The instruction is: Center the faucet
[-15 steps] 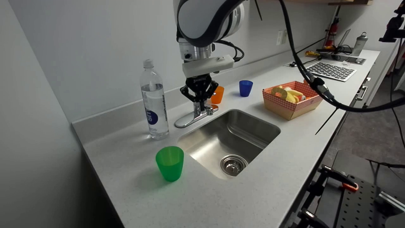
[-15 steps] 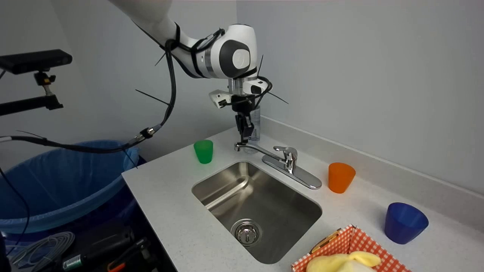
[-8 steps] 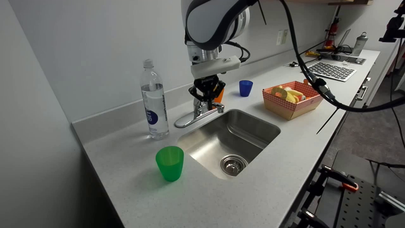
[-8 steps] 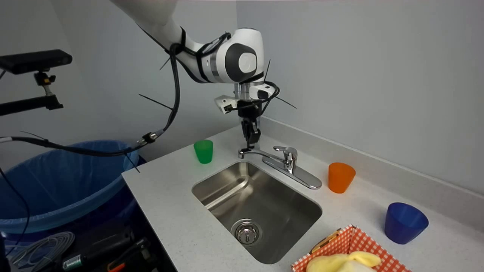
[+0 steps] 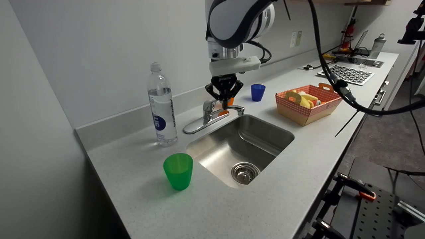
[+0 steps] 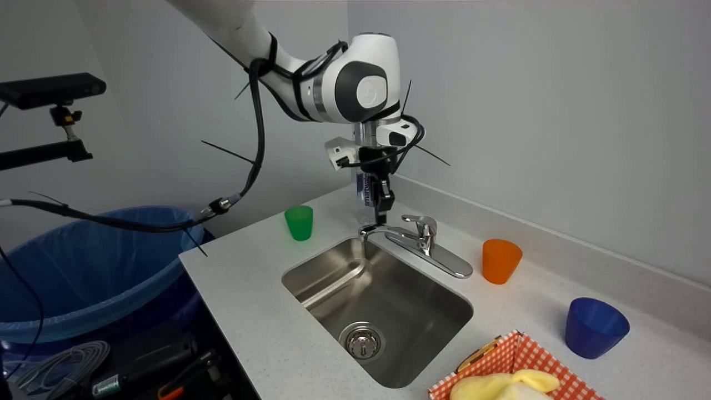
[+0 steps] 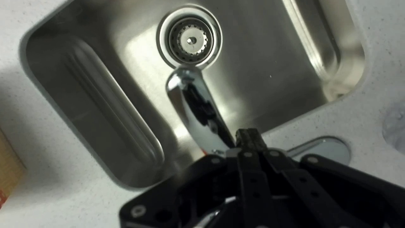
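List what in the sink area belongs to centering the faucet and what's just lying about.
Part of the job:
shiny chrome faucet
black two-fingered gripper, closed near the spout
rectangular steel sink, presumably the reference

Just lying about:
clear plastic water bottle
tapered green plastic cup
tapered orange plastic cup
tapered blue plastic cup
boxy red-checked tan basket

Shows one green cup (image 5: 178, 171), one orange cup (image 6: 501, 261) and one blue cup (image 5: 258, 92) — three in all. Also shows one clear bottle (image 5: 162, 111) and one grey bottle (image 5: 377, 47) — two. Includes one each of faucet (image 6: 425, 239), sink (image 6: 416, 311), drain (image 6: 362, 343), basket (image 5: 292, 114) and gripper (image 7: 251, 136).
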